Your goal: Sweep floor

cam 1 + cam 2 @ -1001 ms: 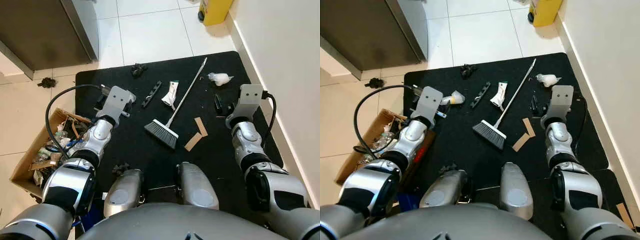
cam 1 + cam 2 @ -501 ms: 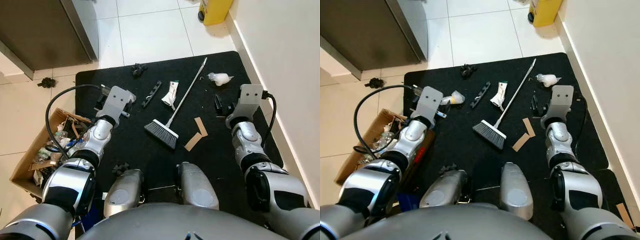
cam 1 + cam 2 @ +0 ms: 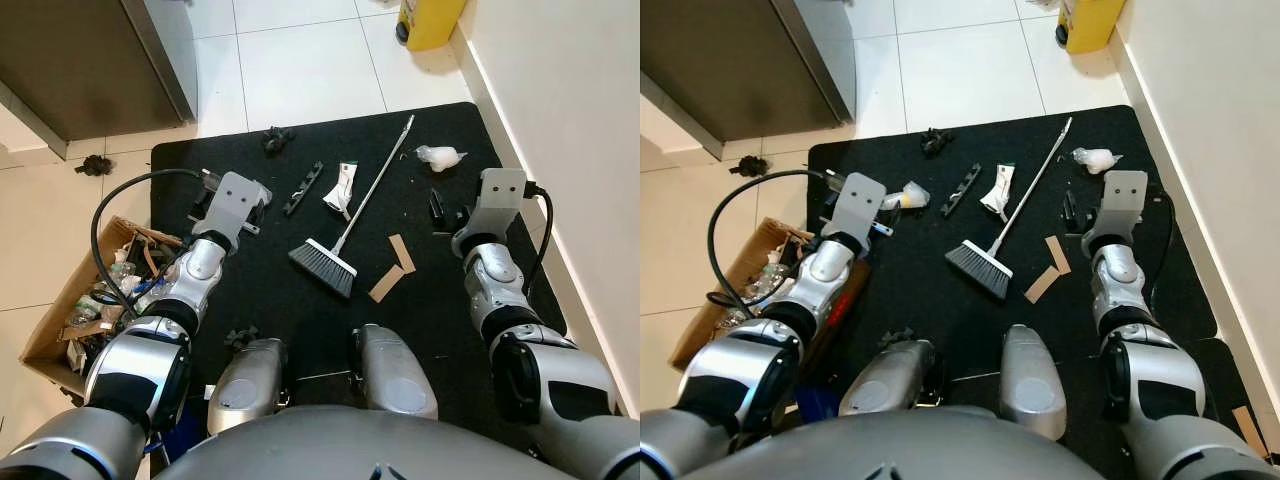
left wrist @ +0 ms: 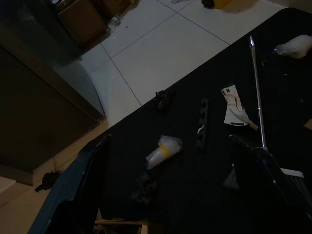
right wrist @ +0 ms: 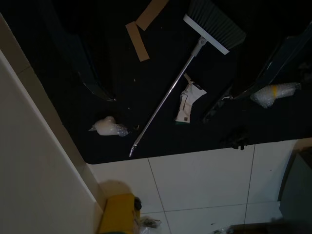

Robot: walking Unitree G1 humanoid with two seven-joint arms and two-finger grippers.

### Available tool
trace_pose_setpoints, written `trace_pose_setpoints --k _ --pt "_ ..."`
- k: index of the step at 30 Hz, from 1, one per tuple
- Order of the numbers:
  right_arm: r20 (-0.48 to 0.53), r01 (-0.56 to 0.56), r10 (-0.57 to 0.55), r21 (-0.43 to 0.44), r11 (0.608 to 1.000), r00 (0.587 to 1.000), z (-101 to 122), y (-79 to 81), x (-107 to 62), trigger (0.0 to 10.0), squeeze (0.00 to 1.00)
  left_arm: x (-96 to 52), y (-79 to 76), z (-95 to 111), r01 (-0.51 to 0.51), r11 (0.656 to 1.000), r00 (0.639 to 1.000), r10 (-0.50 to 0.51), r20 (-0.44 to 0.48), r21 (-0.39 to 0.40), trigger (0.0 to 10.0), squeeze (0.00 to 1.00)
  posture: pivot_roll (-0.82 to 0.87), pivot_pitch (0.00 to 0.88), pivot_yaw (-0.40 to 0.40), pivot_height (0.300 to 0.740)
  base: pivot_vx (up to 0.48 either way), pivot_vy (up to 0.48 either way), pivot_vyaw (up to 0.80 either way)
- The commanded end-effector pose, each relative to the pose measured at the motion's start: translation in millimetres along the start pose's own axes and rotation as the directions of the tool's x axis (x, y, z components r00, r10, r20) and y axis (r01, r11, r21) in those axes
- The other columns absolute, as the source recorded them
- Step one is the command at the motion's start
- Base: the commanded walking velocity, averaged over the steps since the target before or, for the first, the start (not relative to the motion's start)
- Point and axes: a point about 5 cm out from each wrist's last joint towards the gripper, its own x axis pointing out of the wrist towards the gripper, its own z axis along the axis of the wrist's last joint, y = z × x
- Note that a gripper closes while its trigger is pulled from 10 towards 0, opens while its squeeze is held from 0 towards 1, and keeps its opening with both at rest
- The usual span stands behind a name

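While broom (image 3: 346, 225) lies mid-mat (image 3: 470, 330) — pincers apart

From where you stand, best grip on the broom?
Take the broom by its thin metal handle, mid-length, coming straight down with fingers across it. It lies flat on the mat, head toward you, and the mid-handle looks clear of litter.

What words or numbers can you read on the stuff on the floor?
None can be read.
White packet beside the broom on the black mat: has dark print and a green edge, too small and blurred to read.
Yellow container by the wall: no lettering shows.
Cardboard box of rubbish: nothing legible.
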Motion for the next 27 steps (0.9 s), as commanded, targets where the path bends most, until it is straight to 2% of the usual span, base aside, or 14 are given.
trace_pose_setpoints --k 1,27 --pt "-0.023 0.01 -0.01 0.003 1.0 1.0 -1.8 -2.9 0.2 10.0 0.0 0.5 -2.5 -1.1 0.011 1.0 1.0 -0.011 -0.016 0.006 10.0 0.0 -0.01 0.0 0.027 0.74 0.0 0.0 0.0" --pt "-0.024 0.01 -0.01 0.004 1.0 1.0 -2.0 -3.2 0.0 10.0 0.0 0.3 -2.5 -1.3 0.009 1.0 1.0 -0.009 -0.016 0.005 10.0 0.0 -0.01 0.0 0.026 0.74 0.0 0.0 0.0"
